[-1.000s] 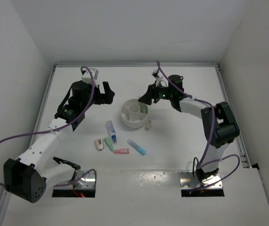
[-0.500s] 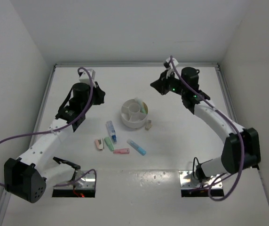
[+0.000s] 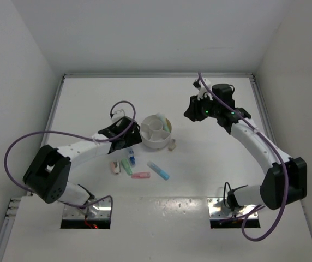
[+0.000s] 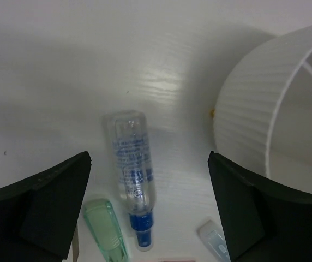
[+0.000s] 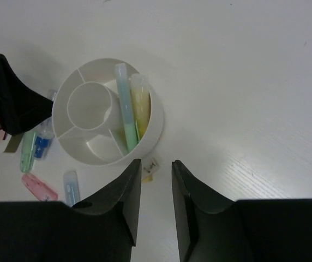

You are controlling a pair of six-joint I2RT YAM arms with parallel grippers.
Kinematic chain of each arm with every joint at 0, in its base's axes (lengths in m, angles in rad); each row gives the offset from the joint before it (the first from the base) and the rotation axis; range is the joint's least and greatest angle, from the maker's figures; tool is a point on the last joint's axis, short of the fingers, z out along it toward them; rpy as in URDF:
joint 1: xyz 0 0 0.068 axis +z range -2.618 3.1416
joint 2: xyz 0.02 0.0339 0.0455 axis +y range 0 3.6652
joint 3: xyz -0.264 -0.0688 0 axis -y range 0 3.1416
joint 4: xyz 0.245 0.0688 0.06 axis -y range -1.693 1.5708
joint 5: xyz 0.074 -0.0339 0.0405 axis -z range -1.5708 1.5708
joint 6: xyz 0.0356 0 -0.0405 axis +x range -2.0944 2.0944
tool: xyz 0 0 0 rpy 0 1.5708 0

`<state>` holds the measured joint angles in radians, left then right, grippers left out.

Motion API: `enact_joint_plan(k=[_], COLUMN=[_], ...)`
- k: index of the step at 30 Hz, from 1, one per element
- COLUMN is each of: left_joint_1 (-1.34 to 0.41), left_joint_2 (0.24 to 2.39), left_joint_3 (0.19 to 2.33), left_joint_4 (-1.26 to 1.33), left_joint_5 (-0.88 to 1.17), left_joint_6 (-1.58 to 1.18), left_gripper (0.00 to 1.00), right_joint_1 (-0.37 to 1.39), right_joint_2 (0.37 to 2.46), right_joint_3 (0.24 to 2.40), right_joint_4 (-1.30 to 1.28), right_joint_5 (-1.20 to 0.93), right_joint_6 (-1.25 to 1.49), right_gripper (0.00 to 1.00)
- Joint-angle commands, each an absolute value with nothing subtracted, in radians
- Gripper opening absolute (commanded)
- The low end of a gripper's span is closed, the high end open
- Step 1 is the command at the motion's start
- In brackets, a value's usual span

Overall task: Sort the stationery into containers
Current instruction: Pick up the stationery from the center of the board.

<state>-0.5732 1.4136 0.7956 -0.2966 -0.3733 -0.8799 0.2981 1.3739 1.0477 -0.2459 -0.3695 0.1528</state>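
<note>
Right wrist shows tub (image 5: 158, 119) holding green piece (image 5: 124, 106) and yellow piece (image 5: 141, 103); left jaws wide, right jaws narrow, empty.

Blue print on the clear tube (image 4: 130, 164) cannot be read.

Left wrist feed: the tub (image 4: 254, 103) runs off the right edge, and the green piece (image 4: 108, 232) and pale blue piece (image 4: 213, 240) are clipped at the bottom. On the right wrist feed I'm seeing the beige piece (image 5: 151, 165) partly covered by a finger of my right gripper (image 5: 156, 162).
</note>
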Motion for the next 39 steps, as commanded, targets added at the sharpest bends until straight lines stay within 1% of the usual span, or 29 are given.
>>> enact_joint_plan(k=[1,2,4,5,8,10,11,12,14,15,21,25,26,27,28,29,30,31,32,35,39], left_joint_1=[-0.591,-0.591,-0.600,-0.600,-0.600,-0.600,-0.600,-0.600,-0.600,-0.600,-0.580,-0.558,-0.558,-0.558,-0.558,-0.548,-0.548,-0.548,-0.548,-0.548,-0.526], left_joint_2=[1.433,1.446,1.447,1.447,1.468,1.495,1.505,1.515,1.541,1.551,1.586,1.621,1.632,1.632,1.632,1.632,1.632,1.632,1.632,1.539,1.378], left_joint_3=[0.798,0.798,0.798,0.798,0.779,0.769,0.759,0.759,0.768,0.769,0.769,0.769,0.759,0.759,0.750,0.750,0.750,0.750,0.750,0.770,0.891], left_joint_4=[-0.328,-0.328,-0.353,-0.353,-0.353,-0.322,-0.322,-0.305,-0.295,-0.295,-0.265,-0.246,-0.245,-0.236,-0.236,-0.236,-0.227,-0.227,-0.227,-0.268,-0.400], left_joint_5=[-0.497,-0.509,-0.537,-0.537,-0.525,-0.497,-0.486,-0.476,-0.460,-0.451,-0.426,-0.373,-0.373,-0.364,-0.348,-0.348,-0.333,-0.333,-0.333,-0.370,-0.475], left_joint_6=[-0.989,-1.002,-1.044,-1.064,-1.103,-1.123,-1.132,-1.132,-1.132,-1.132,-1.132,-1.132,-1.132,-1.132,-1.132,-1.132,-1.123,-1.123,-1.123,-1.114,-1.011], left_gripper=[0.96,0.96,0.92,0.87,0.81,0.75,0.71,0.66,0.61,0.60,0.60,0.50,0.44,0.34,0.34,0.22,0.15,0.00,0.00,0.00,0.00], right_joint_1=[0.299,0.299,0.299,0.299,0.299,0.299,0.299,0.299,0.290,0.290,0.290,0.290,0.290,0.290,0.290,0.290,0.281,0.281,0.281,0.281,0.281], right_joint_2=[1.318,1.318,1.318,1.309,1.298,1.298,1.286,1.285,1.276,1.276,1.247,1.247,1.238,1.238,1.238,1.238,1.238,1.238,1.238,1.238,1.238], right_joint_3=[1.040,1.040,1.040,1.040,1.040,1.031,1.031,1.031,1.031,1.031,1.022,1.022,1.022,1.022,1.022,1.022,1.022,1.022,1.022,1.012,1.012], right_joint_4=[-0.247,-0.247,-0.247,-0.247,-0.247,-0.238,-0.238,-0.238,-0.238,-0.238,-0.219,-0.210,-0.210,-0.210,-0.210,-0.210,-0.210,-0.210,-0.210,-0.210,-0.210], right_joint_5=[-0.354,-0.354,-0.345,-0.345,-0.345,-0.336,-0.336,-0.327,-0.327,-0.315,-0.304,-0.304,-0.304,-0.304,-0.304,-0.304,-0.304,-0.304,-0.304,-0.304,-0.313], right_joint_6=[0.147,0.147,0.147,0.156,0.156,0.167,0.167,0.167,0.176,0.176,0.186,0.186,0.186,0.195,0.195,0.195,0.195,0.195,0.195,0.195,0.195], right_gripper=[0.30,0.30,0.30,0.30,0.30,0.30,0.30,0.30,0.30,0.30,0.30,0.30,0.30,0.28,0.28,0.28,0.28,0.28,0.28,0.28,0.28])
